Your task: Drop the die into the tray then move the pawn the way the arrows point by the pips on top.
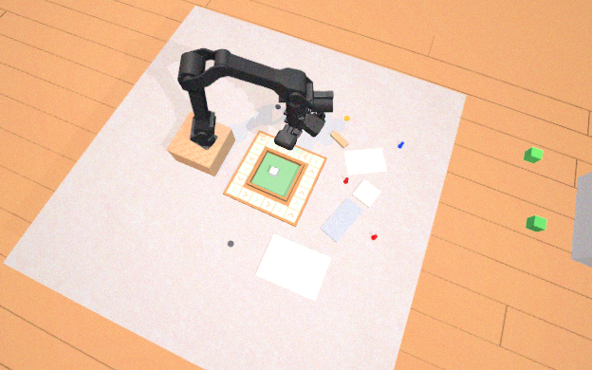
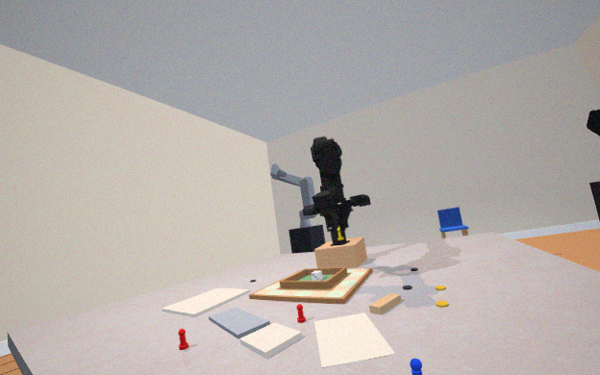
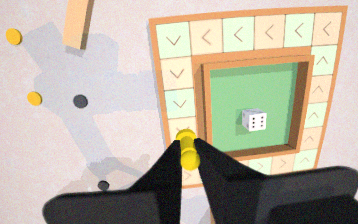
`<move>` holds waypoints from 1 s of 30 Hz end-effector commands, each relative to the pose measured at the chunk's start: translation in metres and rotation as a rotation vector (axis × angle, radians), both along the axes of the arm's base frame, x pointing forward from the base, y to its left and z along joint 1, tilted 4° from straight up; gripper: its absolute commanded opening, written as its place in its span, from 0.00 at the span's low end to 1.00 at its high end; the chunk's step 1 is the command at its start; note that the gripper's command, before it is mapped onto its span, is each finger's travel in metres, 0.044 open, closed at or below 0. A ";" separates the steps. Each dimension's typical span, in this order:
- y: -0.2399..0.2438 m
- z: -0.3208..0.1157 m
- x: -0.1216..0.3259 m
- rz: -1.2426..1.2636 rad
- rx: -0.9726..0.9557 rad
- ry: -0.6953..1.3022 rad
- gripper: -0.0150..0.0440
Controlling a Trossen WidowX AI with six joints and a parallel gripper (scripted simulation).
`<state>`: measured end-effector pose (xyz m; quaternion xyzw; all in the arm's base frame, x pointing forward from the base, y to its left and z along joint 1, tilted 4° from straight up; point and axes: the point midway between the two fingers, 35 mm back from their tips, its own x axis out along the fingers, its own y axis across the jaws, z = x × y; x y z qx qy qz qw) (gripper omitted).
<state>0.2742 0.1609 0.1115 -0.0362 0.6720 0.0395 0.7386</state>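
The yellow pawn [image 2: 340, 234] [image 3: 189, 156] is held between the closed fingers of my gripper [image 2: 339, 239] [image 3: 187, 144], raised in the air. The top view hides the pawn behind the gripper. In the wrist view the pawn appears over the left column of arrow squares on the board [image 1: 268, 204] [image 2: 269, 294] [image 3: 206, 38]. The white die [image 1: 273, 171] [image 2: 316, 275] [image 3: 255, 120] lies in the green-floored tray [image 1: 286, 175] [image 2: 308, 285] [image 3: 255, 82]. Its top face shows two rows of three pips in the wrist view.
A wooden block [image 1: 339, 138] [image 2: 385, 304] [image 3: 77, 25], yellow discs [image 2: 441, 304] [image 3: 34, 98] and dark discs [image 2: 407, 287] [image 3: 80, 101] lie beside the board. Red pawns [image 1: 345, 180] [image 2: 301, 313], a blue pawn [image 1: 400, 145] [image 2: 415, 366], white sheets and a blue-grey slab [image 1: 342, 220] [image 2: 237, 321] lie farther out.
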 end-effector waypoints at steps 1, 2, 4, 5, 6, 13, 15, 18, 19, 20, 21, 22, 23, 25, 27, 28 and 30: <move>-0.003 0.006 -0.003 -0.006 -0.007 0.006 0.25; -0.005 0.005 -0.003 -0.006 -0.007 0.006 0.25; -0.013 0.003 -0.006 -0.006 -0.008 0.006 0.25; -0.018 0.002 -0.007 -0.006 -0.008 0.007 0.25; -0.022 0.001 -0.008 -0.006 -0.009 0.007 0.25; -0.051 -0.009 -0.021 -0.007 -0.016 0.008 0.25; -0.059 -0.012 -0.025 -0.008 -0.020 0.009 0.25; -0.070 -0.017 -0.032 -0.009 -0.026 0.010 0.25; -0.074 -0.018 -0.034 -0.009 -0.028 0.010 0.25; -0.077 -0.020 -0.037 -0.010 -0.030 0.010 0.25; -0.081 -0.022 -0.039 -0.009 -0.030 0.011 0.25; -0.085 -0.024 -0.041 -0.009 -0.029 0.011 0.25; -0.088 -0.025 -0.043 -0.009 -0.029 0.012 0.25; -0.095 -0.029 -0.048 -0.009 -0.029 0.012 0.25; -0.102 -0.033 -0.053 -0.009 -0.028 0.013 0.25; -0.105 -0.035 -0.056 -0.009 -0.028 0.013 0.25; -0.112 -0.040 -0.061 -0.008 -0.028 0.014 0.25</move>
